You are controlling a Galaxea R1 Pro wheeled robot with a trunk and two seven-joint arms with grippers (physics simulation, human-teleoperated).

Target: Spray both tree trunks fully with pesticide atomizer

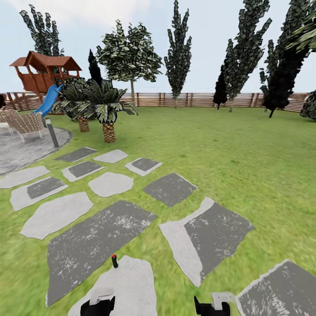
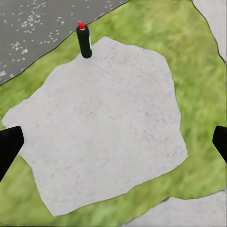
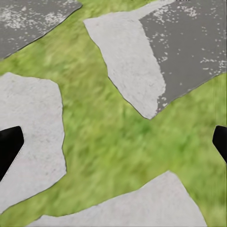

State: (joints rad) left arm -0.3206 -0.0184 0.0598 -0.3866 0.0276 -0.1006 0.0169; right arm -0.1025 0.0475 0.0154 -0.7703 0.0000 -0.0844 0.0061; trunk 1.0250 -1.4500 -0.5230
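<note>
Green lawn (image 1: 245, 158) runs back to a slatted wooden fence (image 1: 193, 99), crossed by grey paving slabs (image 1: 96, 241). Far left stand a red playhouse (image 1: 44, 70) with a blue slide (image 1: 49, 100), a bollard lamp (image 1: 52, 133) and two short palms (image 1: 94, 105). Near the front, the pesticide atomizer (image 1: 114, 261) stands upright on a pale slab (red top up), just ahead of the left pincer (image 1: 97, 306), whose fingers (image 2: 9, 146) are spread wide. The right pincer (image 1: 212, 307) hangs wide too, over grass.

I'm seeing a dark atomizer (image 2: 84, 41) with a red top, pale grey and speckled dark grey paving slabs (image 1: 96, 239), blurry green grass (image 1: 245, 166), brown slatted fence (image 1: 197, 99).
</note>
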